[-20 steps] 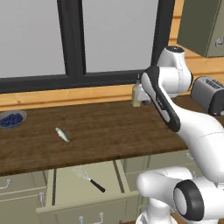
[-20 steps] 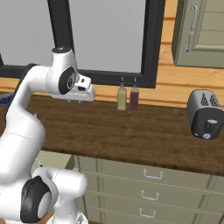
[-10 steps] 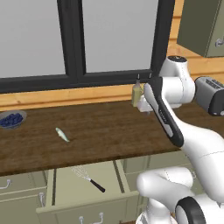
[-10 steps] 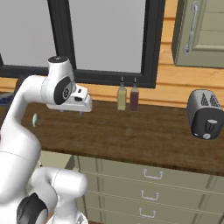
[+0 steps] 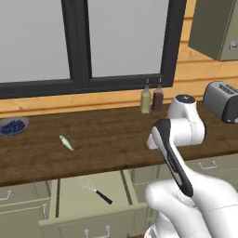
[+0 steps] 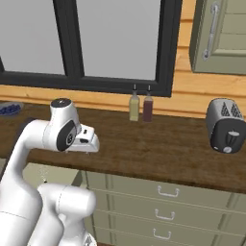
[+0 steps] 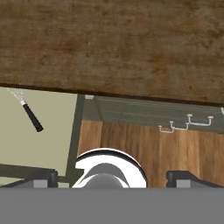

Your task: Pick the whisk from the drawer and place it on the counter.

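Hanging over the front part of the counter [image 6: 158, 144], the gripper [image 6: 89, 141] points downward; in the hand view its two dark fingertips [image 7: 41, 177] sit wide apart with nothing between them, so the jaws stand open and empty. From the right base camera the white hand juts out to the right of a round dark-faced wrist joint, just above the counter's dark brown planks. In the left base view the forearm climbs from the robot's bulky white body up to that same joint, which sits over the counter's near edge, right of the open drawer [image 5: 69, 204].

The drawer is pulled out below the counter's front edge, its pale olive inside exposed and a single silver handle on its sage-green front. The whisk [image 5: 94, 189] lies flat on the drawer floor, toward the counter side: a silver wire head tucked close under the counter's lip and a slim black handle slanting out toward the drawer front. In the hand view the whisk [image 7: 27, 110] sits at the left, just below the counter's edge, well apart from the fingertips.

On the counter lie a small pale green-white object [image 5: 66, 142] left of the drawer's line, a bowl of blue berries [image 5: 12, 126] at the far left, two bottles [image 5: 151, 98] at the back and a toaster [image 5: 222, 101] at the right.
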